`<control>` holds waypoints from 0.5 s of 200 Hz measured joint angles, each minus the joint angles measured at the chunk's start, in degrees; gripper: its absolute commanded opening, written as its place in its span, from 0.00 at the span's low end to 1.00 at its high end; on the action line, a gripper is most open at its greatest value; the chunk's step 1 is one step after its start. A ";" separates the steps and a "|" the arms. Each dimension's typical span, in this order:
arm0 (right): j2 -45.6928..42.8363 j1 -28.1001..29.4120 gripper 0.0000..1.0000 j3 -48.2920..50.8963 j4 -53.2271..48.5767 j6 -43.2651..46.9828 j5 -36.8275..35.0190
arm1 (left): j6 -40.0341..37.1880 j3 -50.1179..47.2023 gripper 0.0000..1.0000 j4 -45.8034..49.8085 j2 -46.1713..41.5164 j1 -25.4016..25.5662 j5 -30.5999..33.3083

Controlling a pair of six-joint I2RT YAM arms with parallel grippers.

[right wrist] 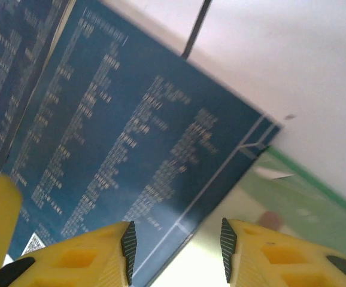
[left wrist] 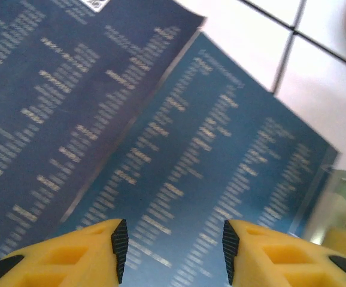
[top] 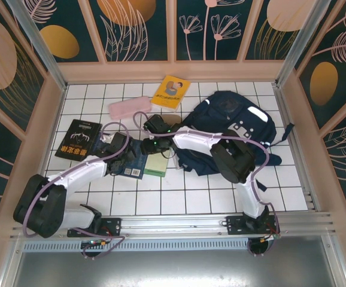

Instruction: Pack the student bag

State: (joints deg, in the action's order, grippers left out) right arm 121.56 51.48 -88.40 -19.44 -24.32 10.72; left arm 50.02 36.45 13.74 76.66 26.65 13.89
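Just right of the fingers [left wrist: 89, 254] lies the student bag [top: 251, 128].

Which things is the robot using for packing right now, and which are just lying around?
In the job: student bag; blue book; left gripper; right gripper.
Lying about, maybe for later: yellow book; pink pouch; black book; green notebook.

Left gripper [left wrist: 173, 248], mine: yellow plastic fingers [left wrist: 71, 258], moulded rectangular recesses, black ribbed pads [left wrist: 120, 242] on inner faces. Right gripper [right wrist: 174, 248]: same yellow, same black ribbing. Left arm [top: 83, 170], right arm [top: 200, 142]: white shells, lilac tint. Joint housings [top: 233, 158] bulky, black. Lilac cables [top: 114, 124] loop alongside. Bases [top: 248, 224] black.
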 measured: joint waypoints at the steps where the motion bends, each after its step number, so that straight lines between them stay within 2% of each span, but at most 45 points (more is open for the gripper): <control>1: 0.07 0.07 0.45 0.00 -0.02 0.00 0.11 | -0.07 -0.02 0.47 0.00 0.09 -0.04 0.02; 52: -0.26 -0.28 0.45 2.82 1.42 0.07 1.40 | -0.68 -2.91 0.41 -3.26 4.04 -0.52 -1.88; 100: -3.37 -3.76 0.45 6.69 0.55 0.04 1.38 | 6.21 -6.80 0.39 -14.21 2.73 0.02 -10.01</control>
State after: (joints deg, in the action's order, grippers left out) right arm 118.19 47.72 -81.71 -18.90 -24.27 12.10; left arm 56.23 29.65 -0.47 79.40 26.68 3.88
